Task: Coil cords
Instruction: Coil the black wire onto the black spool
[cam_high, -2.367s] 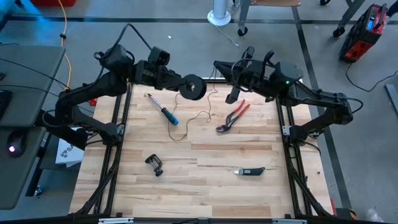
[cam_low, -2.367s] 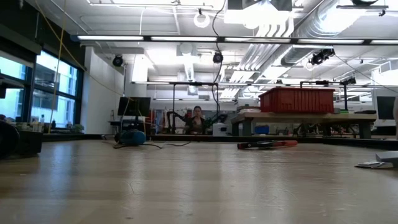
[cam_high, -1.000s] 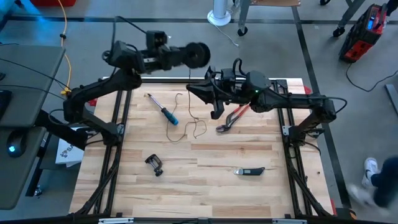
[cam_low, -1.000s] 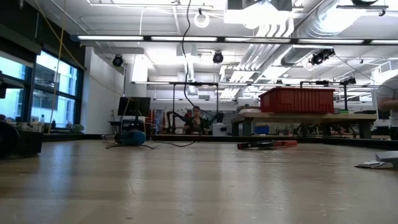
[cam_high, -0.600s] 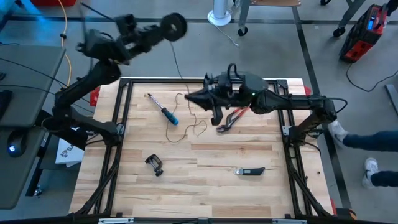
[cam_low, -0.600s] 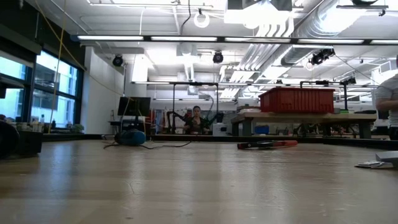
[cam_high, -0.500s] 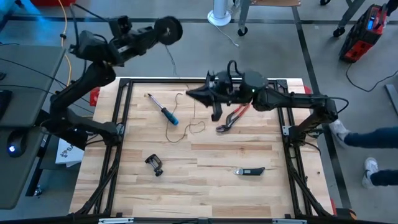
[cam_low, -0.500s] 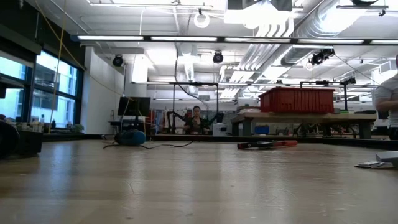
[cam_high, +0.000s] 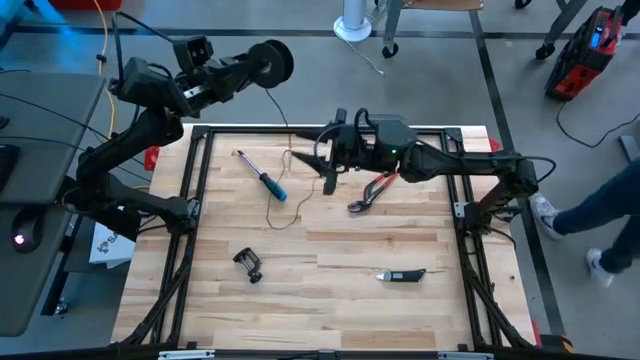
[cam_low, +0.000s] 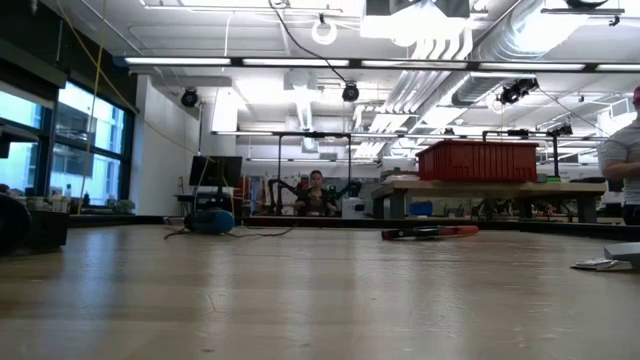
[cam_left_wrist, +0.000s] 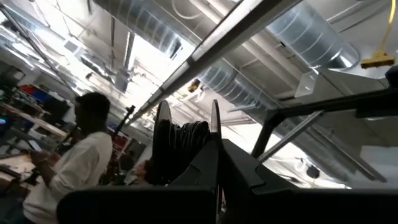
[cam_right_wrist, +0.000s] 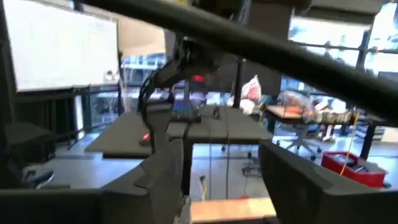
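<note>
My left gripper (cam_high: 250, 70) is raised beyond the table's far left corner, shut on the small round black reel (cam_high: 271, 61); cord is wound between the reel's two flanges (cam_left_wrist: 184, 147). The hair-thin dark cord (cam_high: 288, 122) runs from the reel down to the table, where its slack loops (cam_high: 297, 203) lie between the screwdriver and the pliers. My right gripper (cam_high: 326, 164) hangs over the far middle of the table beside the cord, its fingers (cam_right_wrist: 165, 175) wide apart and open. Whether the cord passes between them I cannot tell. My left gripper holds the reel beyond its fingertips, one finger (cam_left_wrist: 219, 167) lying against a flange. The fingers themselves hide the place of contact. The reel is lifted high above the table, and the cord trails down from it.
A blue-handled screwdriver (cam_high: 263, 176) lies at the far left, red pliers (cam_high: 374, 189) at the far right, a black clamp (cam_high: 248, 264) and a dark hand tool (cam_high: 402, 274) nearer the front. A person (cam_high: 598, 216) walks past the table's right side.
My left gripper has swung the reel up and away, from above the far middle toward the far left corner and beyond the far edge. The cord has been drawn up after it, and the loops on the table have shrunk. My right gripper has shifted slightly toward the table's left.
</note>
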